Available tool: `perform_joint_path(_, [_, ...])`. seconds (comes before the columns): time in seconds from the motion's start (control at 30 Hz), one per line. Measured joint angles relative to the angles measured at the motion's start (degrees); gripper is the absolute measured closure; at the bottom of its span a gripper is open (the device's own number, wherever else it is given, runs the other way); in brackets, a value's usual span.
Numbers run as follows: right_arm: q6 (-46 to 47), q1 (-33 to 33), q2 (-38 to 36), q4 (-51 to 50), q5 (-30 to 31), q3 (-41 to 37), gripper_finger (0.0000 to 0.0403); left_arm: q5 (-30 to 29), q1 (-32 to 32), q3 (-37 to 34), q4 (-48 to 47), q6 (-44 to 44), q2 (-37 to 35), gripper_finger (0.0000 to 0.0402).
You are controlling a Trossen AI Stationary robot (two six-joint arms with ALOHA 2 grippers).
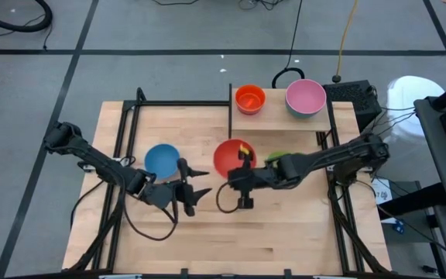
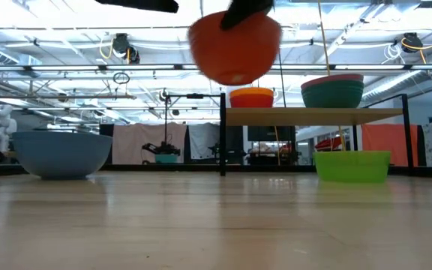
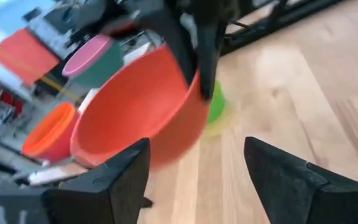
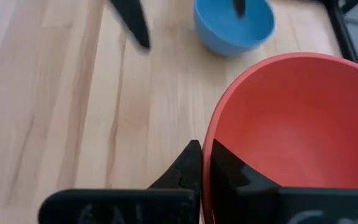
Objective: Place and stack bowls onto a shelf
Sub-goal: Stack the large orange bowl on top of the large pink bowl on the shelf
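The right gripper (image 4: 201,163) is clamping the rim of the red bowl (image 1: 232,157), its two fingers pressed together with the bowl wall pinched between them, and is holding that bowl raised above the tabletop (image 1: 285,232) near the table's middle; in the low view the red bowl (image 2: 235,45) is hanging well clear of the wood surface. The left gripper (image 1: 194,186) is sitting just left of the red bowl with its fingers (image 3: 120,177) spread wide apart and gripping nothing. The blue bowl (image 1: 162,160) is resting upright on the tabletop just behind the left gripper and apart from the red bowl. The lime green bowl (image 2: 352,166) is standing on the tabletop to the right of the red bowl, partly covered by the right arm in the high view. Farther back, the shelf (image 2: 313,114) is carrying two stacks: the orange bowl (image 1: 250,98) is sitting in another red bowl (image 2: 251,100) at its left end, and the pink bowl (image 1: 306,97) is nesting in a teal bowl (image 2: 333,94) at its right end.
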Motion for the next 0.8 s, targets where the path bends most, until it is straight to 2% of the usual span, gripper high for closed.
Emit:
perform_joint_path(0.17, [2.42,-1.03,-5.54,-6.21,1.40,0.00,0.0403,-2.67,0.26,0.00,0.19,-8.00,0.00,0.0160])
perform_joint_path(0.37, [2.38,-3.77,-12.97,-12.78,4.51,0.00,0.0403,1.27,0.62,0.00,-0.54,-19.09,0.04,0.0175])
perform_joint_path(0.57, [0.77,-9.51,-19.98,-16.76,5.81,0.00,0.0403,4.82,-0.13,-0.02,-0.86,-23.74,0.42,0.0192])
perform_joint_path(0.8, [-1.78,-18.48,-26.04,-18.68,7.58,0.00,0.0402,5.75,-0.72,-0.09,-0.16,-24.34,5.57,0.0214])
